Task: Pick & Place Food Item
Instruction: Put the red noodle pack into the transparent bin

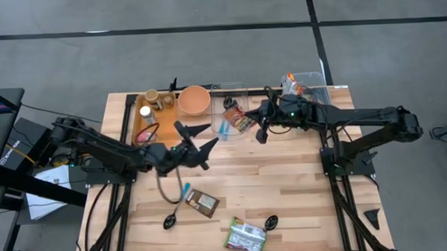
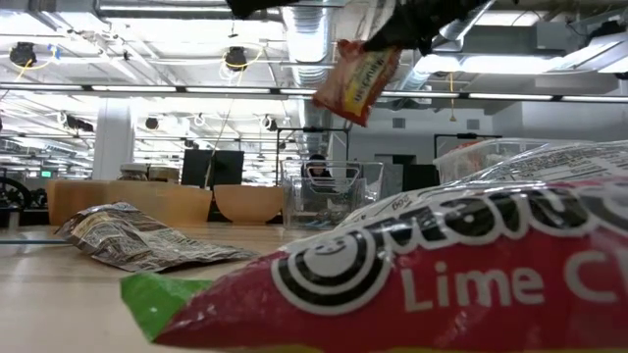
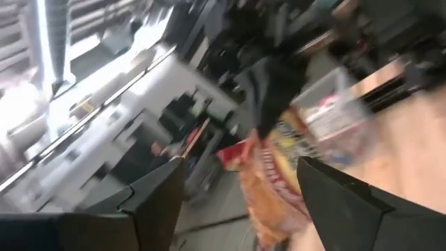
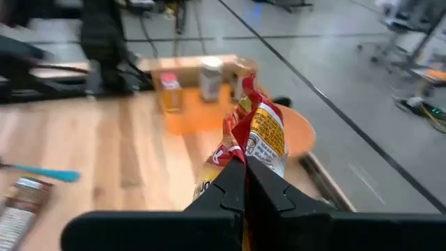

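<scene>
We look straight down on whole table (image 1: 285, 175); low camera sits level, close behind lime packet (image 2: 442, 275); both wrist views share snack bag (image 4: 261, 136).

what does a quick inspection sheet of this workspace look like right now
surface: wooden table, bare in the middle
job's things: snack packet held up in the air; clear bin near it
clutter: orange bowl, brown packet, green packet, black spoons
hands: right hand shut on the snack packet; left hand open, empty
cables: loop under the left arm
surroundings: grey floor, monitor at the left, ceiling lights
</scene>
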`<state>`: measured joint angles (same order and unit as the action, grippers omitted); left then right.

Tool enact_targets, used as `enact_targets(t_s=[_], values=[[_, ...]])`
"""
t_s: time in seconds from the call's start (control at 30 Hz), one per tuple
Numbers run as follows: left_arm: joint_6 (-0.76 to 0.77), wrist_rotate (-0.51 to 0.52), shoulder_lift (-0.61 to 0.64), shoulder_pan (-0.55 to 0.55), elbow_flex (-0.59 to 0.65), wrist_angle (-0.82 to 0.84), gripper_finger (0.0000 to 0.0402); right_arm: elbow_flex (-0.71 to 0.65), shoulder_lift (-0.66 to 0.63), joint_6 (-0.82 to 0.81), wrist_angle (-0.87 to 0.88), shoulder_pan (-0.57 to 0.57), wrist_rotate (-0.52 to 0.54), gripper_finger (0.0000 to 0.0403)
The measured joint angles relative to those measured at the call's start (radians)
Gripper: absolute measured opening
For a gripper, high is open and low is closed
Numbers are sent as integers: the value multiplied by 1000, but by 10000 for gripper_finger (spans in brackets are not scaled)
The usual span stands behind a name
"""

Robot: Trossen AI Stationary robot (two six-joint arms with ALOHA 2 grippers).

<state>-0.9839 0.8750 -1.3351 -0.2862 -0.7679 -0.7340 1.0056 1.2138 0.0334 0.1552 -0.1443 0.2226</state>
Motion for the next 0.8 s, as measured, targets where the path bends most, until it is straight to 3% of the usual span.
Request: enact_targets(t_s=[0.23, 0.47, 0.8], values=[[45, -126, 127, -19, 95, 4, 260, -33, -66, -8, 3, -51, 11, 0], [58, -135, 187, -34, 131, 5, 251, -91, -161, -7, -6, -83, 23, 0], [58, -139, 191, -33, 136, 5, 249, -200, -365, 0, -37, -147, 154, 0]])
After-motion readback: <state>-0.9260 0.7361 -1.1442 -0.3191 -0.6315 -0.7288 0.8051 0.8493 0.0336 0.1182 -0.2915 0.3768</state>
